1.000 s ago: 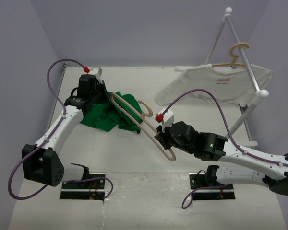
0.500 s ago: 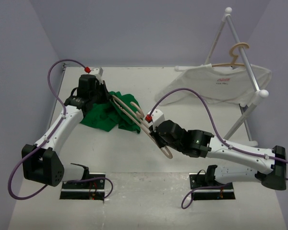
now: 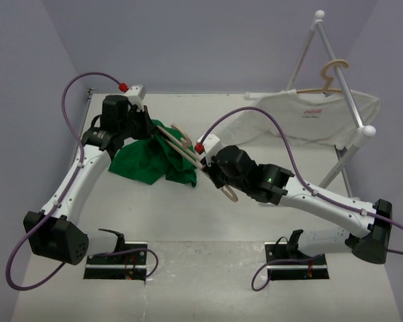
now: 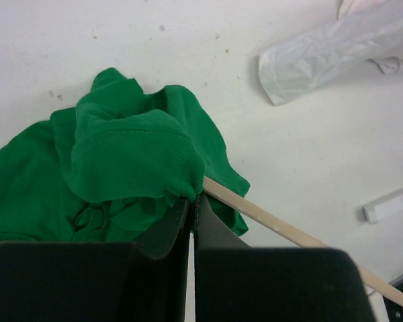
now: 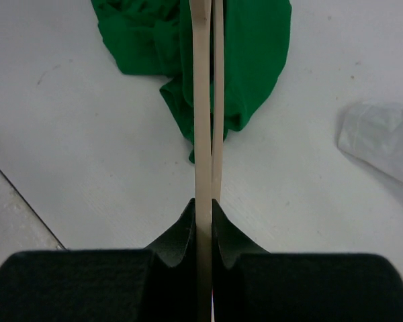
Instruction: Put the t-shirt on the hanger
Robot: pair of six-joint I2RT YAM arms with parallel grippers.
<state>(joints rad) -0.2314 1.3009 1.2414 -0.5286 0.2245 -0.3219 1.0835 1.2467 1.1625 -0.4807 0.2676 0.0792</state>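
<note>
**Hanger swung into the green shirt**

The right gripper, clamped on the light tan wooden clothes hanger, has reached up and leftward, driving the hanger (now tipped on edge rather than lying flat) further into the bright green cloth t-shirt. The left gripper, pinching a green fold, has risen and drawn back slightly.

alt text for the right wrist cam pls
The right arm's black jaws are shut on a light tan wooden clothes hanger, whose thin arms run straight away above the white table and cross in front of a crumpled bright green cloth t-shirt. A piece of white fabric lies at the right edge.
</note>
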